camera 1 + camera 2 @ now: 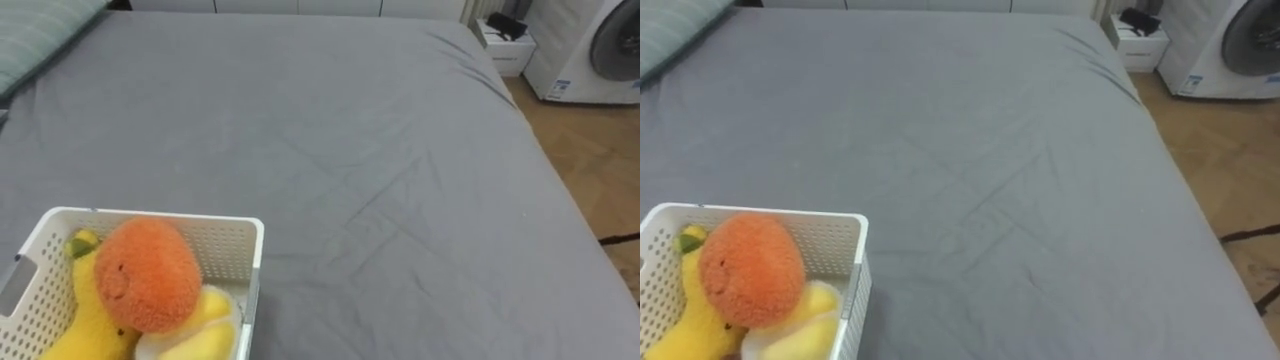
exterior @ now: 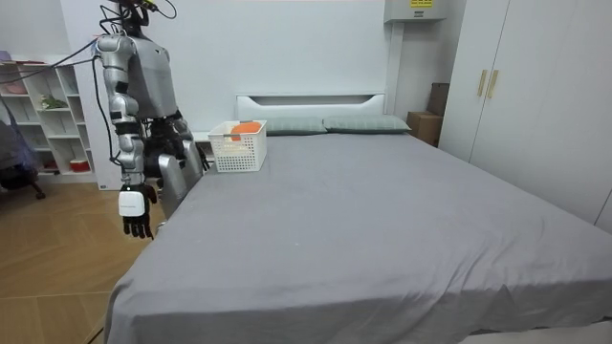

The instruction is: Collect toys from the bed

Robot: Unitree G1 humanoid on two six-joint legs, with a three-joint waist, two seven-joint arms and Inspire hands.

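standing at the bed [image 1: 380,180], at the room view's left, the robot lets its right hand [image 2: 139,218] hang slack, fingers relaxed; the left hand [image 2: 180,134] i cannot tell. toys [image 1: 148,275] sit in the basket [image 1: 235,235], lower left, so collecting looks done.

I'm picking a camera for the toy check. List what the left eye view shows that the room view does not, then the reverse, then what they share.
Left eye view: a yellow toy lying in the basket beside the orange toy, and a washer on the floor. Room view: the robot standing at the bed by the basket, its right hand hanging open at its side, shelves behind it, a wardrobe. Both: the bed, the basket, the orange toy.
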